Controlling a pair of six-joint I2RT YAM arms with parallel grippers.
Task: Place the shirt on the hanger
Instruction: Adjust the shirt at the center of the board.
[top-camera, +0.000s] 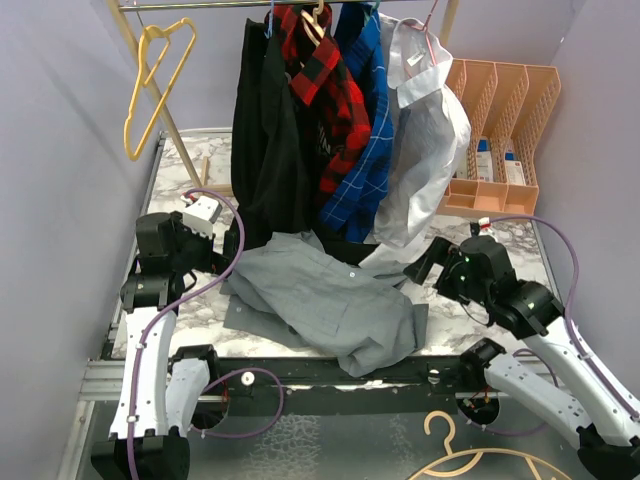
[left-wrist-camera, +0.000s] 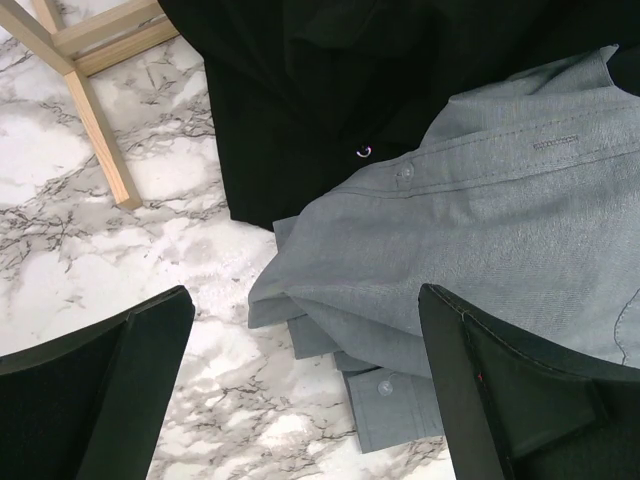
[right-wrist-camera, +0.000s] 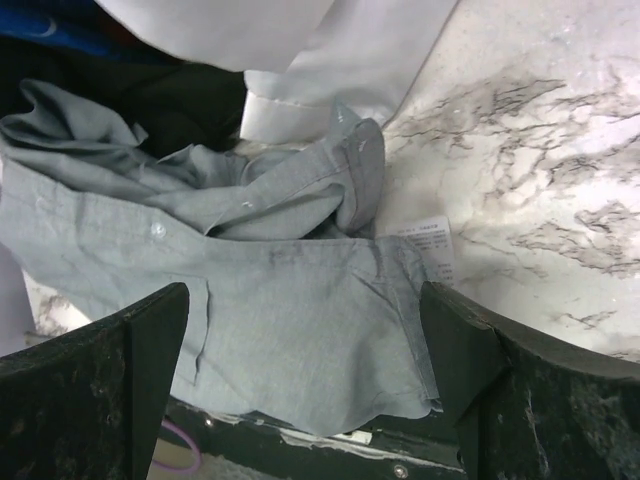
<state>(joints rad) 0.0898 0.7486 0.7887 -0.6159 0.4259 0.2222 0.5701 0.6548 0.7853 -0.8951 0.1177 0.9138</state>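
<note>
Not started; shirt (top-camera: 330, 300) lies crumpled, ungrasped; hanger (top-camera: 155, 85) hangs well apart, beyond shirt's left; left gripper (left-wrist-camera: 305, 310) and right gripper (right-wrist-camera: 305, 305) flank shirt, jaws wide, empty; all steps remain.

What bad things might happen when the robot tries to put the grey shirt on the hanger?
The grey shirt droops over the table's front edge, so a tug might slide it off. It lies crumpled beside the black garment and white shirt, so those might get grabbed instead.
</note>
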